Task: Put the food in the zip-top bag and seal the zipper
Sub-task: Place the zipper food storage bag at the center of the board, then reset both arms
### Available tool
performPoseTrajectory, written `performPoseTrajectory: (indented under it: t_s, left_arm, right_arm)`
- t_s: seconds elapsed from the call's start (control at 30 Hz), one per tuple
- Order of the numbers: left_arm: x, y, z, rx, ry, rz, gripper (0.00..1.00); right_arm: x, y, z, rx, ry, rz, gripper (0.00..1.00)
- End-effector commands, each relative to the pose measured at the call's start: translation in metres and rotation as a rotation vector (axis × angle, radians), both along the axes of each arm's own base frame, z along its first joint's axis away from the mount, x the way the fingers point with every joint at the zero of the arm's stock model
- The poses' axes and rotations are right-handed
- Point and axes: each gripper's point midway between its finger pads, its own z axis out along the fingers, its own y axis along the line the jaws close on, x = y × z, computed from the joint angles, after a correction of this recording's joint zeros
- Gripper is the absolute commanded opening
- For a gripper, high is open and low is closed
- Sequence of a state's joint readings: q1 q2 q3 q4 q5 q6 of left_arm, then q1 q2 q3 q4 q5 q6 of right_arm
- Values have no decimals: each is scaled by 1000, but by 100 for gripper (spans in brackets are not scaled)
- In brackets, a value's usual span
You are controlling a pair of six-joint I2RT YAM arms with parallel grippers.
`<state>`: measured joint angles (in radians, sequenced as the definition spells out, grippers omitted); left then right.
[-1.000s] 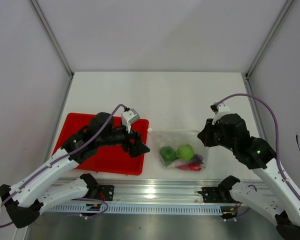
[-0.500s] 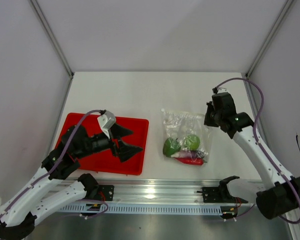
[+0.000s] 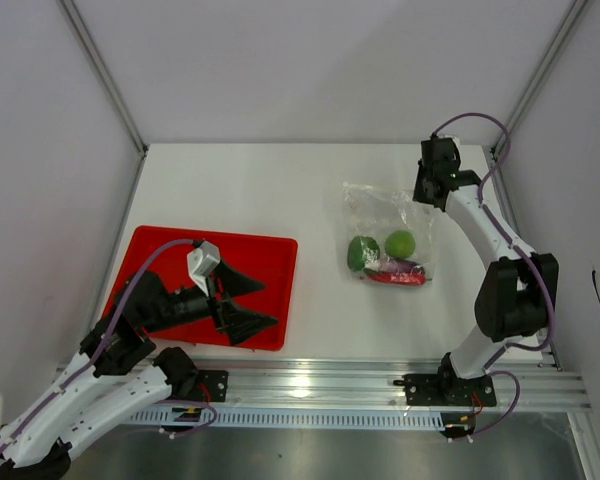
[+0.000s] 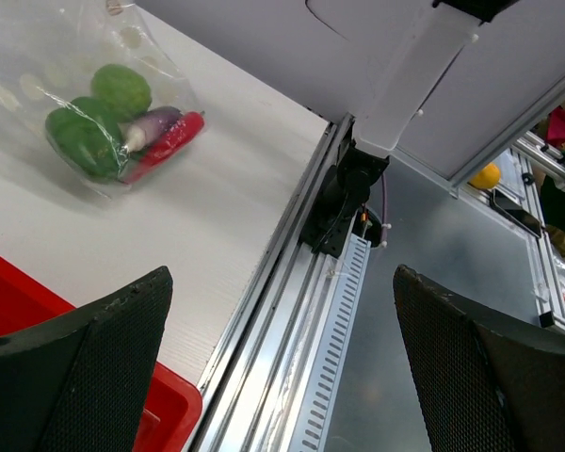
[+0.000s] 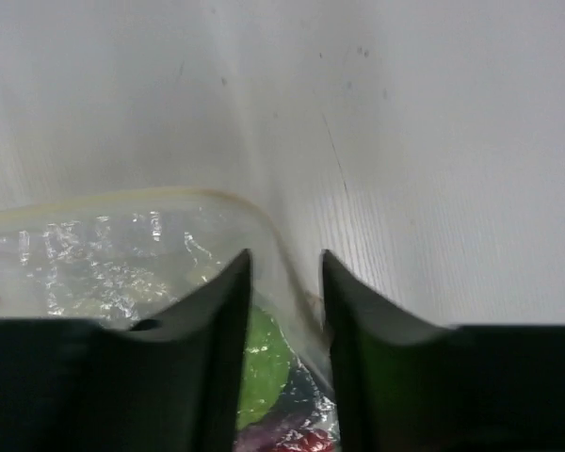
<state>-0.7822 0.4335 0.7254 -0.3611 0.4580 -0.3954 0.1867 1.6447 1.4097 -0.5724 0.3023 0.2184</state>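
Note:
The zip-top bag [image 3: 383, 212] lies at the right of the table with the food inside: two round green pieces [image 3: 362, 252], a purple eggplant [image 3: 404, 266] and a red chili [image 3: 395, 277]. My right gripper [image 3: 426, 196] is at the bag's far right corner. In the right wrist view its jaws [image 5: 285, 259] stand slightly apart, and the bag's edge with its pale zipper strip [image 5: 151, 195] runs loose between them. I cannot tell whether the zipper is sealed. My left gripper [image 3: 271, 293] hovers wide open over the red tray [image 3: 155, 250], holding nothing, and also sees the bag [image 4: 38, 56].
The red tray lies at the near left. A metal rail [image 3: 320, 380] with the arm mounts runs along the table's near edge. Frame posts [image 3: 105, 75] stand at the back corners.
The right arm has drawn the bag with the food away toward the far right, and its jaws have parted. The left arm has pulled back over the tray, its gripper opened wide.

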Motion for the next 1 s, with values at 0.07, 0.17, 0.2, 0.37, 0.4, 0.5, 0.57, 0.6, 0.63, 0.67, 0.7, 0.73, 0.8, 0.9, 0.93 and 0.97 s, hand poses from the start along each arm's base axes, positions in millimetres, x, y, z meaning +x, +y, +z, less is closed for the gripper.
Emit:
performPoseTrajectory:
  t_s: [0.07, 0.17, 0.2, 0.37, 0.4, 0.5, 0.57, 0.6, 0.63, 0.67, 0.7, 0.73, 0.8, 0.9, 0.93, 0.97]
  left_arm:
    - [-6, 6, 4, -17, 15, 7, 99]
    - [-5, 7, 3, -12, 13, 16, 100]
    - [-4, 7, 2, -9, 18, 19, 99]
    - [2, 5, -3, -7, 43, 43, 99]
    - [5, 5, -3, -13, 47, 57, 99]
    - [9, 3, -6, -36, 63, 79, 99]
    - [11, 2, -11, -45, 75, 84, 100]
    - [12, 2, -16, -40, 86, 89, 99]
    - [12, 1, -20, -39, 97, 92, 100]
    - [13, 1, -22, -38, 103, 95, 100]
    - [13, 1, -25, -40, 107, 97, 99]
    - [13, 1, -26, -44, 119, 96, 100]
    - [12, 0, -31, -50, 129, 94, 100]
    - [10, -1, -35, -72, 142, 88, 100]
    - [7, -2, -37, -82, 146, 72, 100]
    - [4, -2, -35, -96, 143, 58, 99]
  right_arm:
    - [31, 1, 19, -26, -45, 5, 66]
    - [27, 4, 23, -37, -49, 6, 99]
    - [24, 6, 30, -38, -59, 7, 99]
    - [-19, 26, 48, -22, -64, 0, 99]
    - [-29, 32, 50, -12, -70, 6, 99]
    - [-78, 54, 41, 32, -53, 1, 99]
    - [-114, 60, 33, 43, -13, 4, 100]
    - [-130, 60, 15, 63, 29, -28, 99]
    - [-150, 63, 16, 69, 29, -11, 99]
    - [-161, 65, 14, 81, 30, -10, 99]
    - [-176, 65, 2, 101, 51, -29, 99]
    - [-188, 66, 0, 112, 59, -26, 99]
    - [-213, 75, 3, 182, 32, 2, 100]
    - [-240, 85, 8, 255, -9, 69, 100]
    - [-245, 89, 11, 288, -28, 84, 99]
    - [-249, 95, 14, 311, -50, 122, 100]
